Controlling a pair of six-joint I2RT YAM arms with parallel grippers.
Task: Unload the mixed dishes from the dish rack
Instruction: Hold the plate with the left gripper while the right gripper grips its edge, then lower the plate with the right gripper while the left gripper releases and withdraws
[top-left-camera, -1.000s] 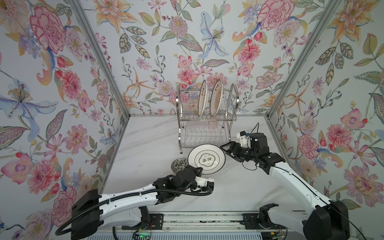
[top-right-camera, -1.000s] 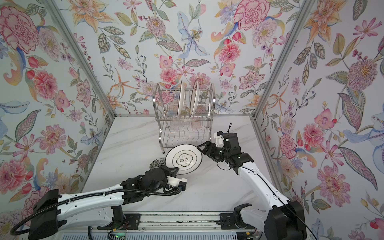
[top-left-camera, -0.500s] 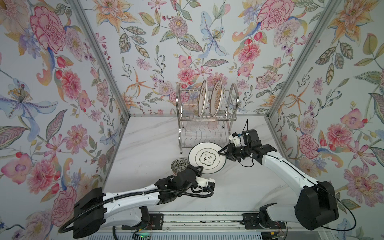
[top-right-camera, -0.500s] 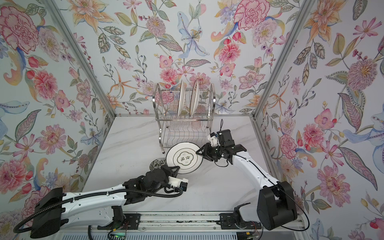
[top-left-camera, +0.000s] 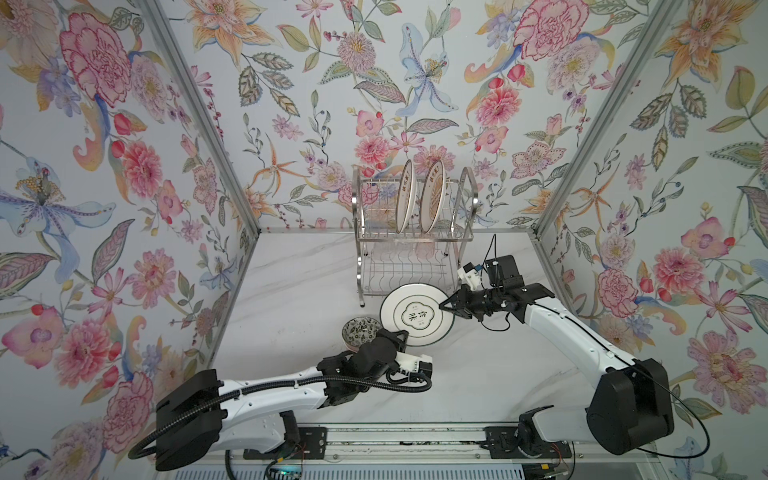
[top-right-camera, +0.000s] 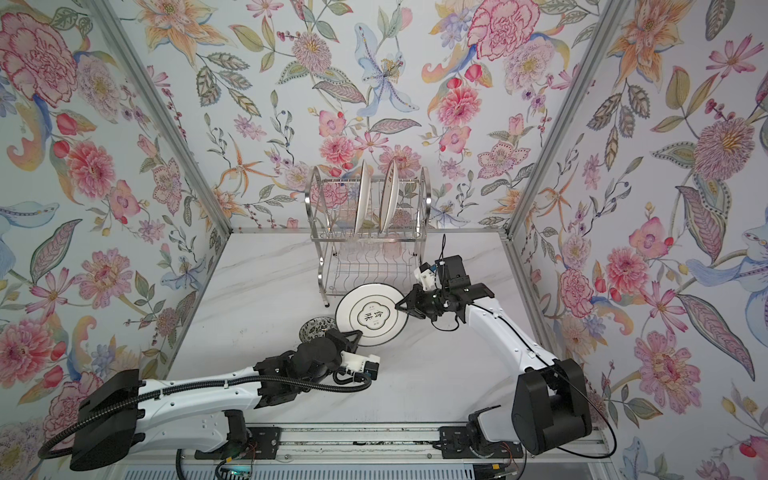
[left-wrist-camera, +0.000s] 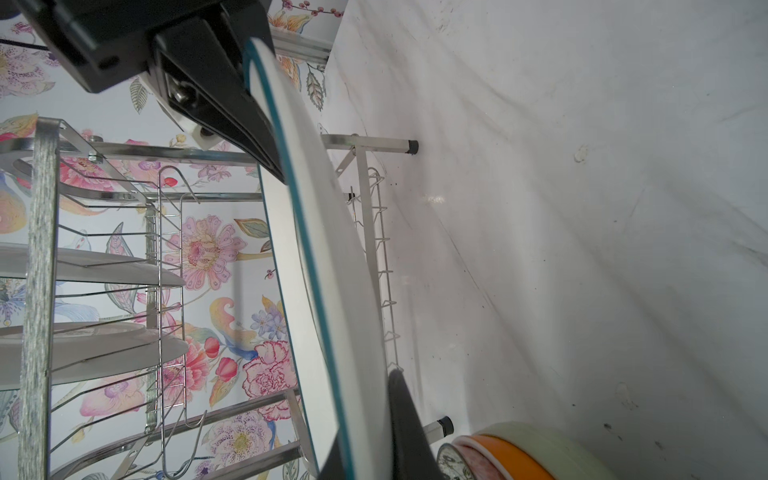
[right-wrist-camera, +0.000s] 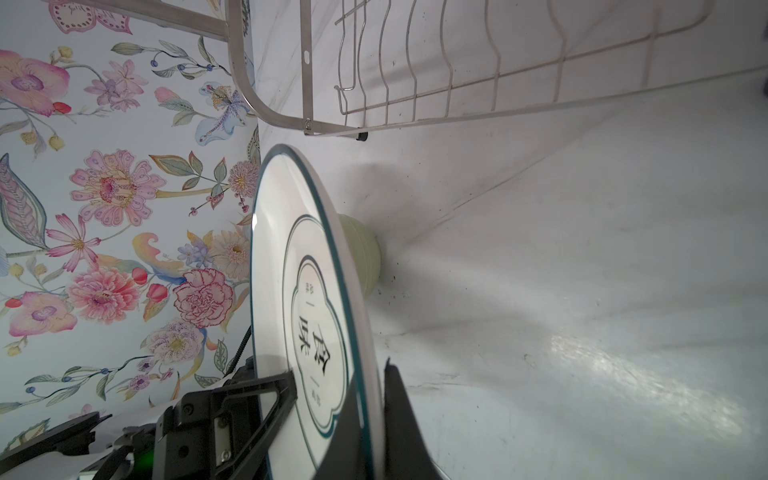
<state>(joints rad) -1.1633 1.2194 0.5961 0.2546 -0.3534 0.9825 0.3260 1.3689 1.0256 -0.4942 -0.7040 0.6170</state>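
Lettering on the held plate (top-left-camera: 417, 316) faces up: the white, teal-rimmed disc hangs close to level just in front of the dish rack (top-left-camera: 409, 272), clear of the table (top-left-camera: 291, 282). Being round, it has no long side; the line between its two grips runs from front-left to rear-right in both top views. The black characters in its centre stand nearly upright to the camera, tipped a little counter-clockwise.

The left gripper (top-left-camera: 402, 335) is clamped on the plate's near-left rim. Its wrist view shows the plate edge-on, with one dark finger (left-wrist-camera: 405, 419) pressed against the underside. The right gripper (top-left-camera: 444, 306) is closed on the opposite rim, a finger (right-wrist-camera: 399, 415) on either face of the edge.

The bowl stack (top-left-camera: 360, 331) stands on the table just beside the plate's left edge, a patterned bowl on top with orange and pale green ones beneath it (left-wrist-camera: 511, 455). Whether the plate touches it I cannot tell.

Two racked plates (top-left-camera: 432, 195) stand on edge in the upper tier, side by side, their faces turned sideways. The lower tier's wire slots sit just behind the held plate.

The table is white marble-patterned, scuffed in places. Floral wallpaper (top-left-camera: 374, 83) covers three walls that enclose it, with metal strips in the corners.
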